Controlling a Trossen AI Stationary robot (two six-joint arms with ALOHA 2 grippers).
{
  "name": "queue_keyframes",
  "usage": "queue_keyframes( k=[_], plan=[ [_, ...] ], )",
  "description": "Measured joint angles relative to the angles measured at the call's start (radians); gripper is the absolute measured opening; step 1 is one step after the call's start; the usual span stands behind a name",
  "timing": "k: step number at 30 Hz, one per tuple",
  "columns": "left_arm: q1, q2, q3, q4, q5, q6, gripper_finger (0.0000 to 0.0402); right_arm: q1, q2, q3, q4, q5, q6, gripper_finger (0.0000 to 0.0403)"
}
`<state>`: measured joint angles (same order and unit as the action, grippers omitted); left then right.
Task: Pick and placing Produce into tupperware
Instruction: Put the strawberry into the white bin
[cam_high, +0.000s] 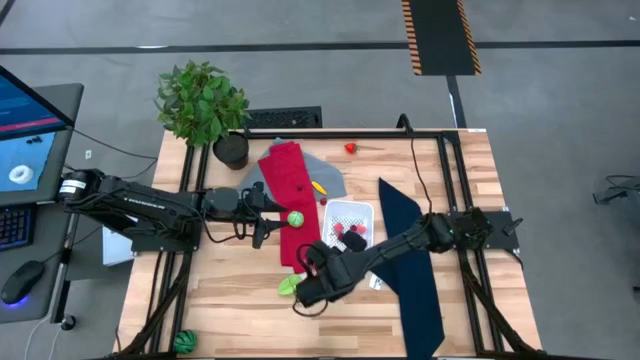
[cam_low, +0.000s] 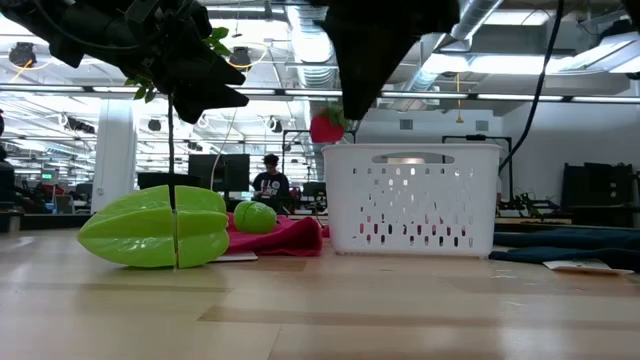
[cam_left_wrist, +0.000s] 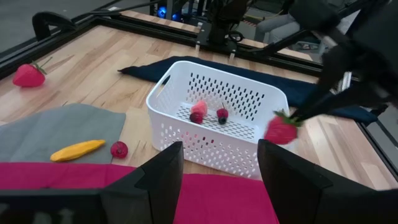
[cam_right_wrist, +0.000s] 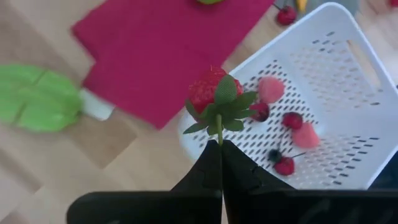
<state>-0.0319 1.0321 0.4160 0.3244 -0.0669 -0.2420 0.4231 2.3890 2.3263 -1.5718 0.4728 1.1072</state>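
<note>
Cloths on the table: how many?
3. Red cloth at table centre, lying over the grey cloth; navy cloth right of the white tub. No others show, though more may be hidden.

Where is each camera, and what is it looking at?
High view: above, looking straight down on the table; both arms show.
Low view: at tabletop height, looking across at the star fruit and white tub; dark arm parts hang above.
Left wrist view: past the left gripper, toward the tub.
Right wrist view: down past the right gripper, shut on a strawberry.
Both wrist views share tub and strawberry.
</note>
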Motion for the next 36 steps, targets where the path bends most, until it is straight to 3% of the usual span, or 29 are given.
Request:
queue_keyframes(
  k=[5,13,20,25,28,30,36],
  plan=[
    [0.000,0.000,0.000,-0.006,0.000,-0.004,0.0196,-0.016,-0.003,-0.009,0.001,-0.013,-0.056,0.0013],
    [0.000,0.000,0.000,-0.019,0.000,-0.004,0.0196,0.070,-0.150,-0.009,0.001,0.131,-0.055,0.0013],
    [0.000,0.000,0.000,-0.020,0.000,-0.004,0.0196,0.230,-0.327,-0.009,0.001,0.290,-0.064,0.0013],
    [0.000,0.000,0.000,-0.020,0.000,-0.003,0.0196,0.336,-0.377,-0.008,0.012,0.402,-0.113,0.0013],
    [0.000,0.000,0.000,-0.015,0.000,-0.001,0.0196,0.372,-0.373,-0.017,0.127,0.441,-0.217,0.0013],
    [0.000,0.000,0.000,-0.010,0.000,0.000,0.0196,0.377,-0.377,-0.069,0.302,0.434,-0.336,0.0013],
    [0.000,0.000,0.000,-0.005,0.000,0.008,0.0196,0.350,-0.371,-0.236,0.656,0.320,-0.615,0.0013]
  ],
)
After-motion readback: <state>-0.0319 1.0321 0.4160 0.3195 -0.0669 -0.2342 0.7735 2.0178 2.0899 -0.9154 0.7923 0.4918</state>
